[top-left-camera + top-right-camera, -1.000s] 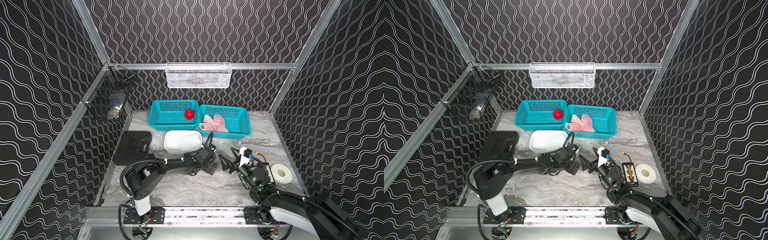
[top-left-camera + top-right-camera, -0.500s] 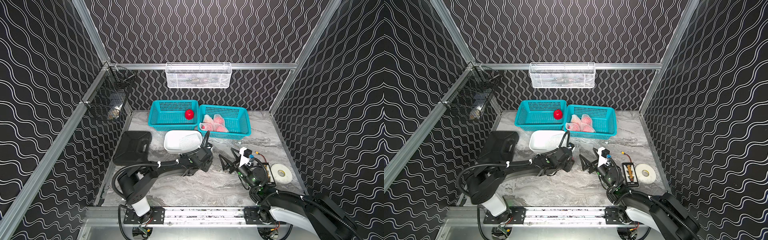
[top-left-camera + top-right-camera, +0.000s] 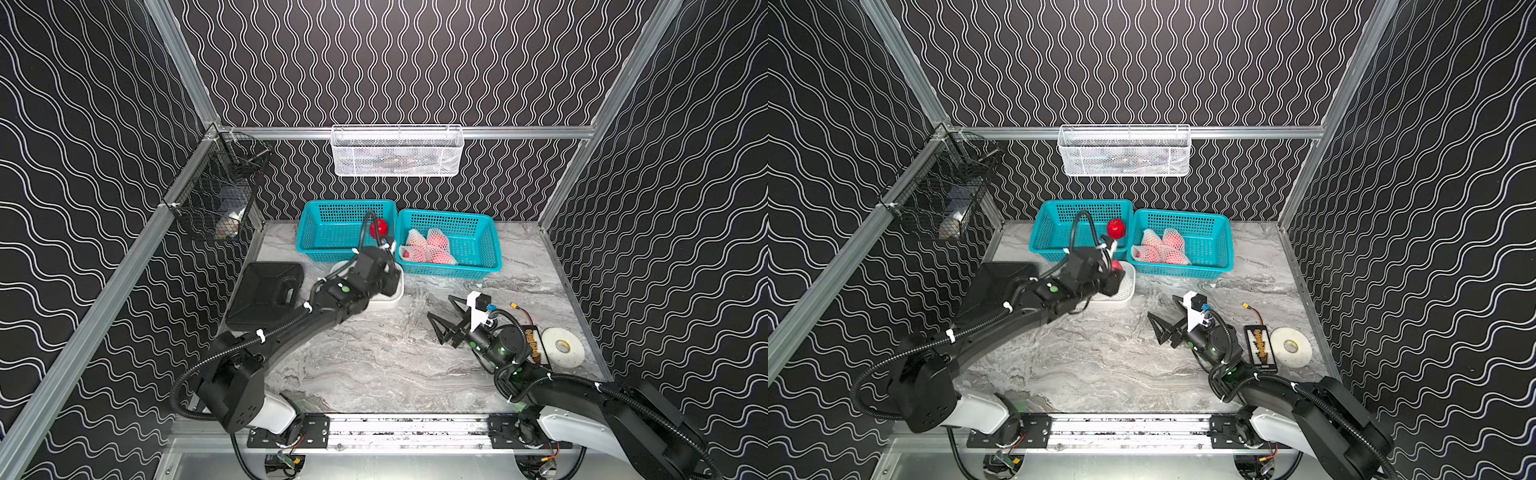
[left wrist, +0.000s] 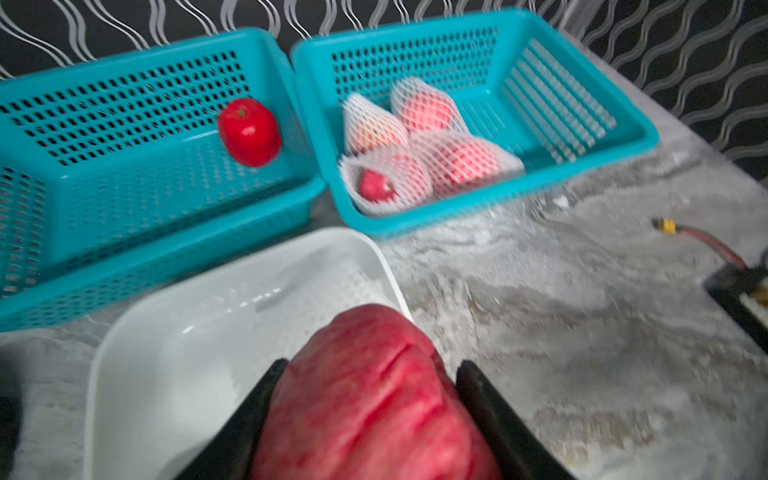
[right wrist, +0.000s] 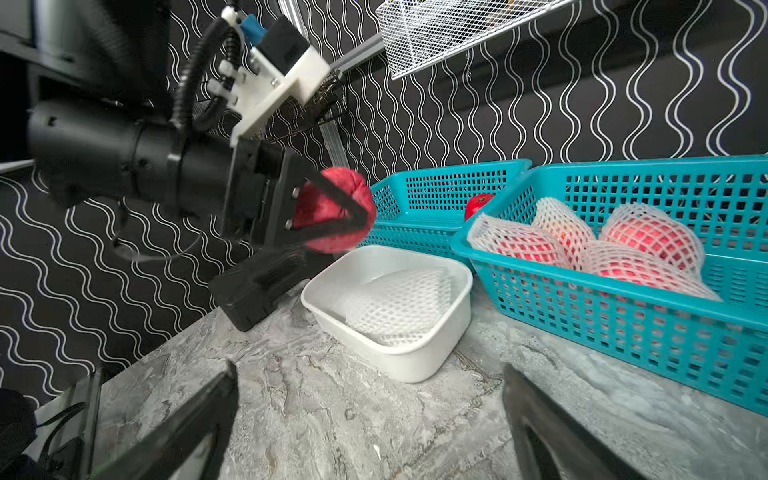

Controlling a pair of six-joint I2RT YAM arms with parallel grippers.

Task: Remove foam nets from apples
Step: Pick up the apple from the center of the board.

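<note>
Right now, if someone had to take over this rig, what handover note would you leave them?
Left gripper: fingers shut on a bare mottled apple, lifted roughly over the white tub.
Right gripper: open, empty, raised over the table.
Done: a loose foam net lies in the tub; a glossy red apple sits bare in one teal basket.
Left: four netted apples wait in the other teal basket. The held apple likely goes beside the glossy one; then strip those four.
</note>
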